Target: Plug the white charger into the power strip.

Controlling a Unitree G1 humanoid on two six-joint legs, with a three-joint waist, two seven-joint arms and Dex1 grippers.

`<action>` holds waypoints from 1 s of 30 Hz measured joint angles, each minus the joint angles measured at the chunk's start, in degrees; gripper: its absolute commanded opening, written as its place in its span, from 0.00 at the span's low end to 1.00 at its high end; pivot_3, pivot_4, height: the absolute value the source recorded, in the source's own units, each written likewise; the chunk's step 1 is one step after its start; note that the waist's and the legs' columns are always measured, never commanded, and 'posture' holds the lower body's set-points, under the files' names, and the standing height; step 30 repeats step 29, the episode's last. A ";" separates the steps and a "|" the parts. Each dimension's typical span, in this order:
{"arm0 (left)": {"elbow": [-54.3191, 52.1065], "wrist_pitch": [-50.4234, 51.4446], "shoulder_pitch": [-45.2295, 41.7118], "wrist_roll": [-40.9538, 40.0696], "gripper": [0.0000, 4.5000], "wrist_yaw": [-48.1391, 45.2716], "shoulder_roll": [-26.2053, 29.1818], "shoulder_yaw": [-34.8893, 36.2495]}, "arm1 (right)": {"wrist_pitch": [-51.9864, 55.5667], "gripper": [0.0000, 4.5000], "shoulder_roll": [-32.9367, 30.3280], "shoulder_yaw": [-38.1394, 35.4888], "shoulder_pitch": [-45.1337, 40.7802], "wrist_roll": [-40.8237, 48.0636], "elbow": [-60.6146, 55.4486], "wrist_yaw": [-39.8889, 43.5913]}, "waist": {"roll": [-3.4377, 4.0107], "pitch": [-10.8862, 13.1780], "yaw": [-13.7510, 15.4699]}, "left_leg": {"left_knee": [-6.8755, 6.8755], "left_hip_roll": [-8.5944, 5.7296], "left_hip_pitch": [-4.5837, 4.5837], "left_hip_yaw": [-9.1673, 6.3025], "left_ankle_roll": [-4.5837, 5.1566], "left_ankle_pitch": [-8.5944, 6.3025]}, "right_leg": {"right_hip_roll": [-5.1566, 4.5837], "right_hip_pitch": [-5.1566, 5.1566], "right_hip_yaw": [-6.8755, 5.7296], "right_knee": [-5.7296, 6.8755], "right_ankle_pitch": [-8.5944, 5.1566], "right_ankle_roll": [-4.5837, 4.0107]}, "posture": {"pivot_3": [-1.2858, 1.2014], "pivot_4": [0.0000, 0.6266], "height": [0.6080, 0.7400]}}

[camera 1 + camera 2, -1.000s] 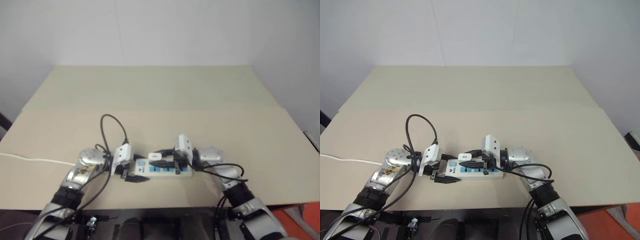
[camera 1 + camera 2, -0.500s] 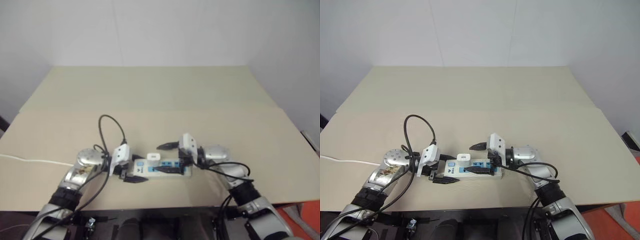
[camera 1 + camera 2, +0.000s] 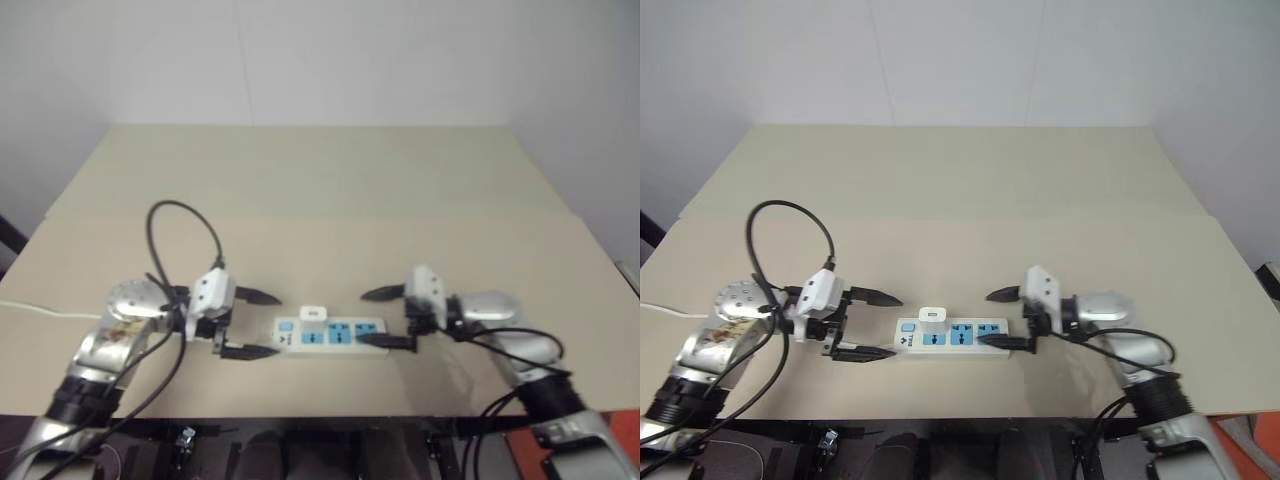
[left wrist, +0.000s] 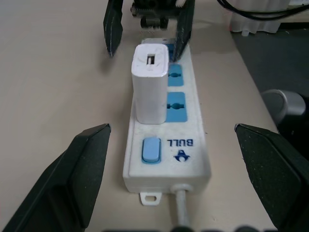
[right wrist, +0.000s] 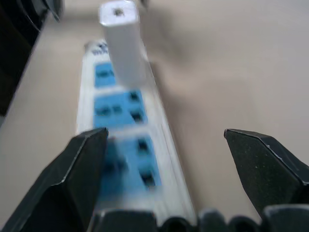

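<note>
The power strip [image 3: 345, 334] lies flat near the table's front edge, its blue switch [image 4: 150, 149] at the end toward my left arm. The white charger [image 3: 313, 314] stands upright in the socket beside that switch, with nothing holding it. My left gripper [image 3: 279, 324] is open just off the switch end, one finger [image 4: 77, 179] to each side and clear of the strip. My right gripper [image 3: 361, 318] is open at the opposite end. In the right wrist view its left finger is over the strip's near end, the right one off to the side, and the charger [image 5: 123, 41] stands further along.
A thin white cord [image 3: 40, 312] runs off the table's left side. A black cable [image 3: 180, 215] loops above my left forearm. The beige table [image 3: 320, 190] stretches far back to a white wall, and its front edge lies just below the strip.
Both grippers have opened and let go. The left has drawn back left and upward, the right has moved right, one finger still over the strip's end. The charger stays standing in its socket.
</note>
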 measured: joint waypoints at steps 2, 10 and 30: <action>-1.36 0.37 1.11 -1.15 1.00 0.05 1.06 1.48 | 0.55 1.00 -2.20 -2.67 0.48 1.37 -2.12 0.16 | -0.01 0.01 -0.06 | -0.02 0.05 -0.03 0.00 0.00 0.00 | 0.06 -0.05 0.00 0.00 0.00 0.00 | 0.52 0.24 1.00; -3.98 2.16 6.18 -4.56 1.00 0.53 6.23 9.62 | 3.12 1.00 -10.38 -11.74 5.89 5.98 -8.18 2.40 | -0.03 0.05 0.00 | -0.03 0.05 -0.19 0.06 0.00 0.00 | 0.03 -0.27 0.02 0.01 -0.04 0.06 | 0.52 0.24 1.00; -4.52 4.26 7.90 -5.37 1.00 1.64 7.27 11.39 | 7.43 1.00 -13.85 -15.86 10.22 8.84 -12.70 3.10 | -0.04 0.06 0.11 | -0.01 0.05 -0.19 0.13 0.00 0.00 | 0.05 -0.30 0.10 0.02 -0.10 0.16 | 0.52 0.24 1.00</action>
